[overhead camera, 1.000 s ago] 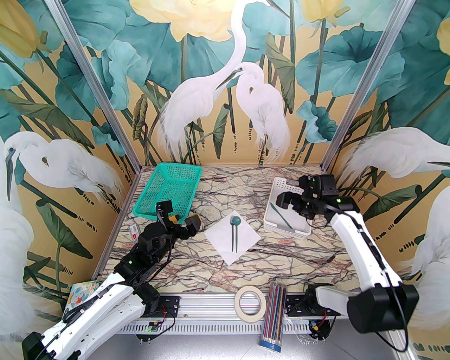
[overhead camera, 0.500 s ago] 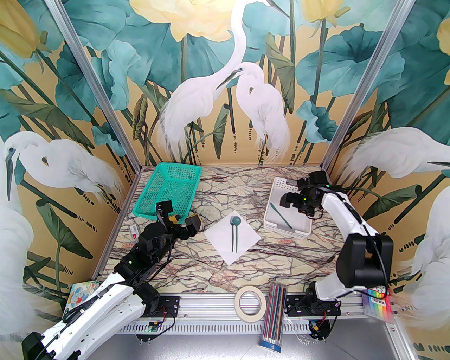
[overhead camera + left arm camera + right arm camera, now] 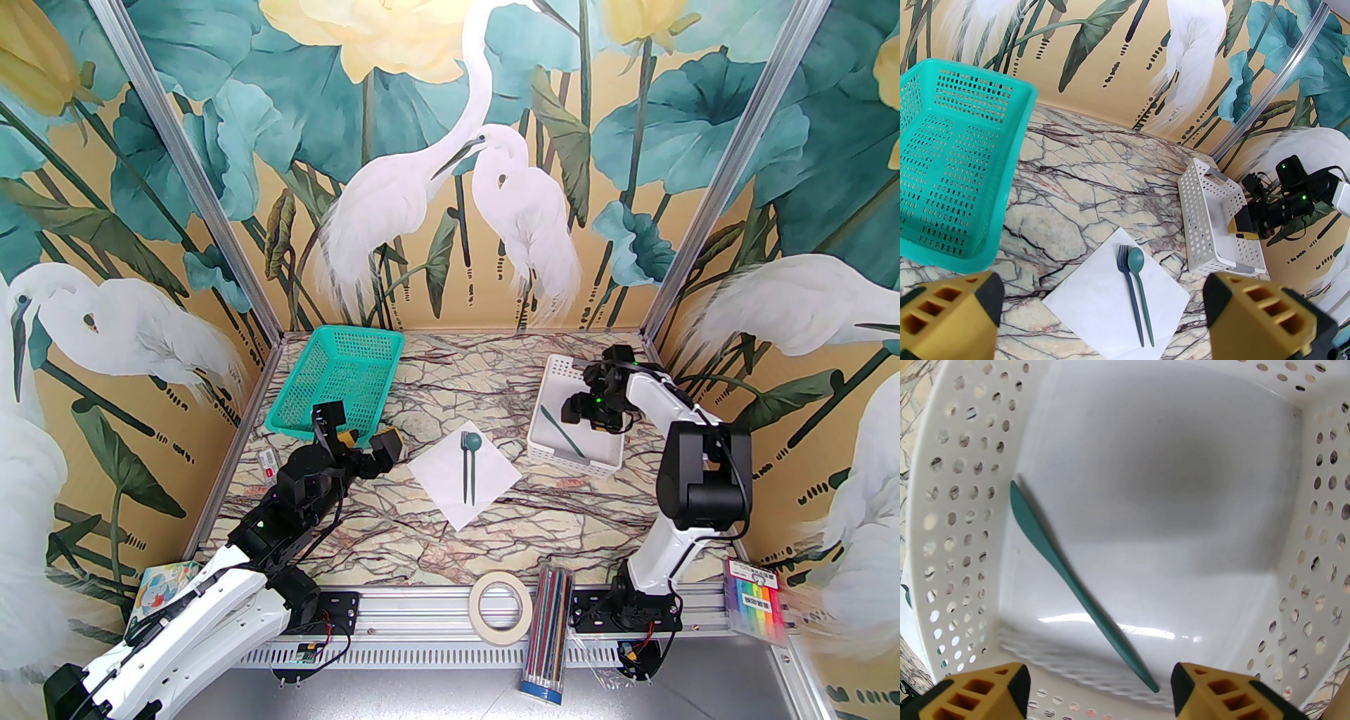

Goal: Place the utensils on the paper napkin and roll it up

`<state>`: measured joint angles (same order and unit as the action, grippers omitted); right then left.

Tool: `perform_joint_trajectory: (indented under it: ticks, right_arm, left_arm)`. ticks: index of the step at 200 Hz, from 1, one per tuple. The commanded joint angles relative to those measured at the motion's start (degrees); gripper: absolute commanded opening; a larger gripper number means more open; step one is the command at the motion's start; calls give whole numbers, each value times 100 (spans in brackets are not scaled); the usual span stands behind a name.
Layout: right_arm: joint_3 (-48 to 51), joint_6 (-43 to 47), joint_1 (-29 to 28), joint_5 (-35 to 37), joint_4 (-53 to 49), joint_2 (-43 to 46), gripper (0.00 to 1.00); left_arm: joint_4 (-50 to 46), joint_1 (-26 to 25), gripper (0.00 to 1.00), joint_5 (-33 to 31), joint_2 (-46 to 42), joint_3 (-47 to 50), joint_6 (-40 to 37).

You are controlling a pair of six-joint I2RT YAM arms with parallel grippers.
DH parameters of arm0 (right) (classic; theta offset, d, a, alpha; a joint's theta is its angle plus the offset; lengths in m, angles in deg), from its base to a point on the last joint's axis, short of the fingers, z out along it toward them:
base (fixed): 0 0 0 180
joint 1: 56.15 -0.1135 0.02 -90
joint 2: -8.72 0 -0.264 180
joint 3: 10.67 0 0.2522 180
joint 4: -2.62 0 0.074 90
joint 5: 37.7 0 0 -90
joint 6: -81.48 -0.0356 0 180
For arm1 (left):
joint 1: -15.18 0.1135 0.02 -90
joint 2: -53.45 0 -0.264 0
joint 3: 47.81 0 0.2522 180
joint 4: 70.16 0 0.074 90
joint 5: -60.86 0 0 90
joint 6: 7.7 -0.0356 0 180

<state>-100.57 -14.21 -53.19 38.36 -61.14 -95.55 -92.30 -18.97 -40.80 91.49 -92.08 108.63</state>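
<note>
The white paper napkin [image 3: 450, 492] [image 3: 1097, 302] lies as a diamond at the table's middle. On it, side by side, rest a dark fork [image 3: 464, 467] [image 3: 1130, 291] and a green spoon [image 3: 475, 441] [image 3: 1135, 261]. A matching green knife [image 3: 566, 432] [image 3: 1068, 578] lies slanted on the floor of the white perforated basket [image 3: 562, 369] [image 3: 959, 500]. My right gripper [image 3: 582, 415] [image 3: 1100, 676] hangs over the basket just above the knife's handle end, jaws apart and holding nothing. My left gripper [image 3: 369, 443] [image 3: 1102, 295] is open, left of the napkin.
A teal mesh basket [image 3: 337, 380] [image 3: 952, 168] stands at the back left. On the front rail lie a tape roll [image 3: 500, 605] and a pack of coloured pencils [image 3: 548, 633]. A marker pack [image 3: 756, 605] sits front right, a small label [image 3: 268, 460] on the table's left.
The right arm folded, its elbow swinging down and in, and its gripper sank nearer the knife in the white basket with jaws somewhat narrower. The left arm stayed still.
</note>
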Motion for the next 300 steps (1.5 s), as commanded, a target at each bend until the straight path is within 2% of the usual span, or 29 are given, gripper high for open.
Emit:
perform_joint_trajectory:
  ticks: [1,123,195,243,300]
  right_arm:
    - [-164,165,-80,87,-116,-189,70]
    - [-296,270,-322,263,-369,-741,64]
    - [-366,271,-401,692,-527,-1019,59]
    - [-408,225,-462,917,-584,-1183,50]
    - [-282,113,-459,980,-308,-1106,35]
  left_arm:
    - [-58,6,100,-34,50,-186,14]
    - [-58,3,99,-36,45,-180,29]
    - [-93,7,99,-33,27,-168,57]
    - [-209,1,99,-108,-4,-230,-27]
    - [-399,1,99,-254,-177,-273,-113]
